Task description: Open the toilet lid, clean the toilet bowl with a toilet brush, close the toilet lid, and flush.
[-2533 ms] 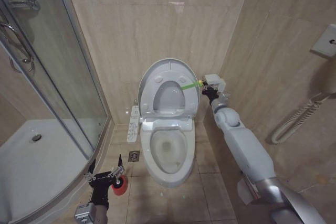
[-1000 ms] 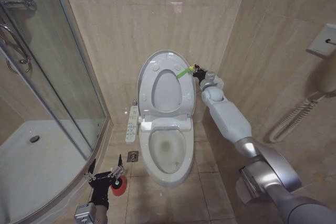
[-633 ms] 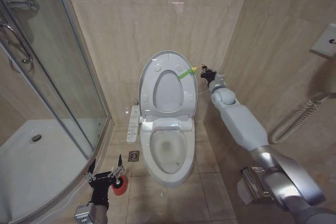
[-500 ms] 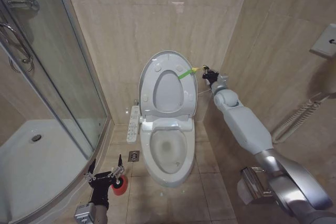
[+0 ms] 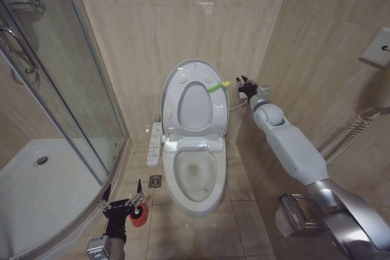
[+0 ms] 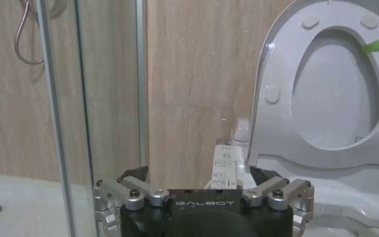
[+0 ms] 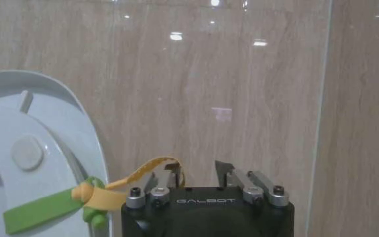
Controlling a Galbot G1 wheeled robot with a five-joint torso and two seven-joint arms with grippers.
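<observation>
Head view: toilet lid (image 5: 194, 97) stands upright against the back wall, above the toilet bowl (image 5: 194, 173), which is uncovered. My right gripper (image 5: 245, 85) is just beside the lid's right edge, next to the green-yellow band (image 5: 217, 86), apart from the plastic. My left gripper (image 5: 122, 204) is low, left of the bowl's front, hovering at the toilet brush (image 5: 139, 214) in its red cup, jaws spread, not yet on the handle. Left wrist view: left gripper (image 6: 203, 190) fingers wide apart, nothing between them; lid (image 6: 327, 89) and the narrow button panel (image 6: 226, 165) ahead. Right wrist view: right gripper (image 7: 196, 173) fingers parted and empty; the yellow loop (image 7: 146, 170) of the band curls up against one finger, lid (image 7: 38, 163) beside it. My read: lid is open. To finish cleanly, back the right fingers straight out of the loop, so that it doesn't snag and drag the lid shut.
</observation>
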